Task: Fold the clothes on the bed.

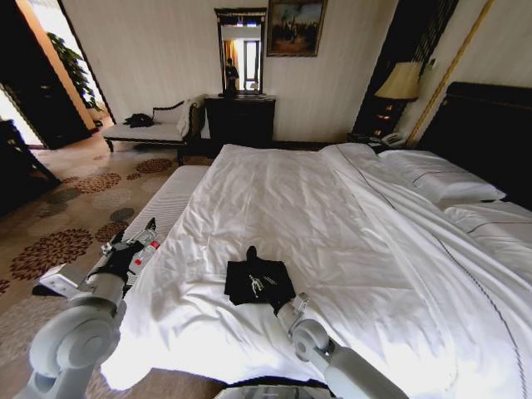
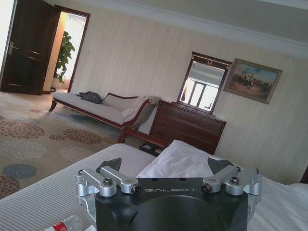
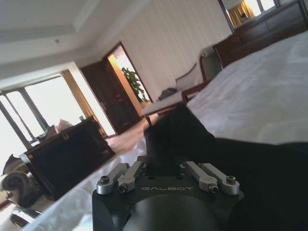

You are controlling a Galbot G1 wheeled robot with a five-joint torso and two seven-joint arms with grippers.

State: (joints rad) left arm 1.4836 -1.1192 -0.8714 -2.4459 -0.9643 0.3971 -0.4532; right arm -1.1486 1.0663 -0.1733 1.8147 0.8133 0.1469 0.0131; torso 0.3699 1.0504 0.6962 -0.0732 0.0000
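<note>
Your right tool (image 1: 281, 301) sits at near edge of black T-shirt (image 1: 258, 278); wrist view shows its fingers (image 3: 144, 159) pressed into dark cloth (image 3: 183, 130), releasing shirt fabric. Shirt lies flat, partly folded, small, on white duvet near foot of bed (image 1: 332, 216), roughly centre-left. Your left tool (image 1: 146, 235) hangs off bed's left side, above striped bench (image 1: 170, 199), fingers (image 2: 113, 164) spread wide, holding nothing. Far off: pillows (image 1: 436, 174) right, dresser (image 1: 239, 118) against far wall.
</note>
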